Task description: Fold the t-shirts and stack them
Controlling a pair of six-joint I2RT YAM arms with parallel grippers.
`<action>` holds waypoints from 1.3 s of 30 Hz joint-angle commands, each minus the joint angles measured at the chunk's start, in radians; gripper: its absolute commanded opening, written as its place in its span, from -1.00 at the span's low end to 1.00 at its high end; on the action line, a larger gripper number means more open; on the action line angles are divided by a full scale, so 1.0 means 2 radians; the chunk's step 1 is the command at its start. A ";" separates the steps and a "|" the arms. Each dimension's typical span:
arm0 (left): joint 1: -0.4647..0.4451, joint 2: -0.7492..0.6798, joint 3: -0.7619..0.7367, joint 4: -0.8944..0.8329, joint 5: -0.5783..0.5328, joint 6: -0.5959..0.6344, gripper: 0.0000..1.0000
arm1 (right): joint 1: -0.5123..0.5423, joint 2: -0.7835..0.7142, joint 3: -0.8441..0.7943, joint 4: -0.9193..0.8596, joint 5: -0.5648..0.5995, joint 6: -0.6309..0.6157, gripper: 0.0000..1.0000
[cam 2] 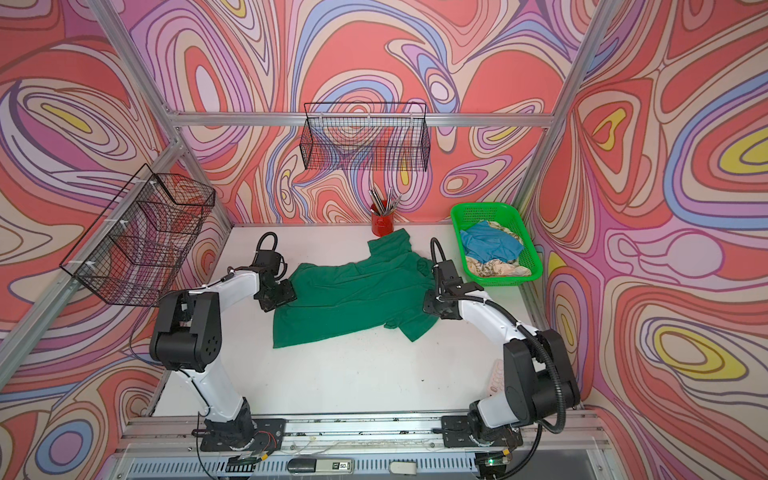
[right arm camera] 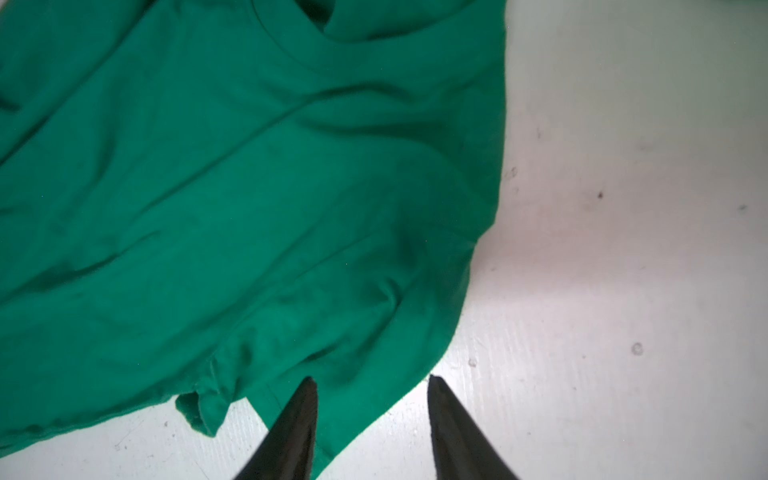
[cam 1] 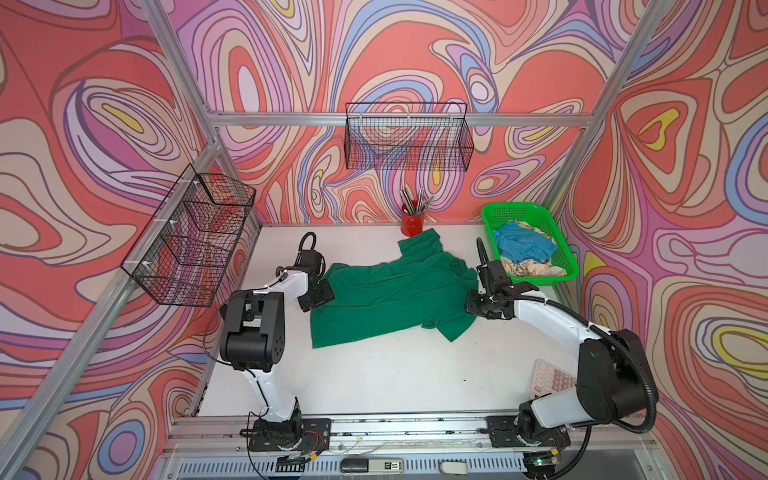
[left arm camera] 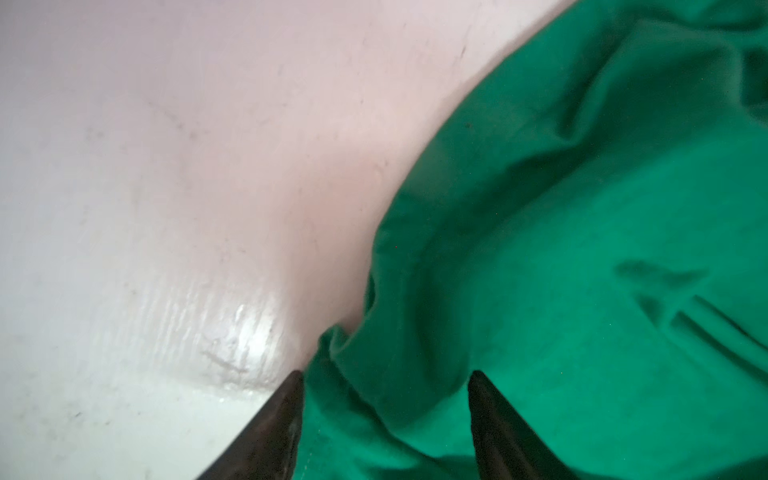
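Green tee (cam 1: 390, 291) looks light and floppy; I'd pinch its edges. Left claw (left arm camera: 385, 374) and right claw (right arm camera: 371, 379) stand apart, straddling cloth.

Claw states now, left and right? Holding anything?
Left claw: open, astride an edge of the green tee, not gripping.
Right claw: open at the tee's other side, not gripping.

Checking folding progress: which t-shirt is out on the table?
The dark green t-shirt, spread on the table; the light blue t-shirt and cream patterned t-shirt lie crumpled in the green basket.
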 commanded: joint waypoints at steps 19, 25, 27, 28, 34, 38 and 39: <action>-0.016 -0.264 -0.166 -0.095 -0.024 -0.100 0.35 | 0.116 0.023 -0.094 0.075 0.003 0.142 -0.23; -0.016 -0.268 -0.172 -0.101 -0.019 -0.095 0.36 | 0.122 0.043 -0.085 0.069 0.004 0.135 -0.58; -0.016 -0.271 -0.176 -0.104 -0.019 -0.095 0.36 | 0.125 0.043 -0.089 0.064 0.003 0.134 -0.79; -0.016 -0.274 -0.178 -0.105 -0.017 -0.095 0.36 | 0.125 0.040 -0.091 0.059 0.003 0.134 -0.90; -0.024 -0.288 -0.197 -0.124 0.004 -0.118 0.35 | 0.126 -0.026 -0.067 -0.010 0.021 0.135 -1.00; -0.026 -0.289 -0.215 -0.129 0.027 -0.135 0.31 | 0.125 -0.078 -0.029 -0.070 0.035 0.141 -1.00; -0.027 -0.288 -0.219 -0.129 0.031 -0.137 0.29 | 0.125 -0.089 -0.021 -0.083 0.039 0.142 -1.00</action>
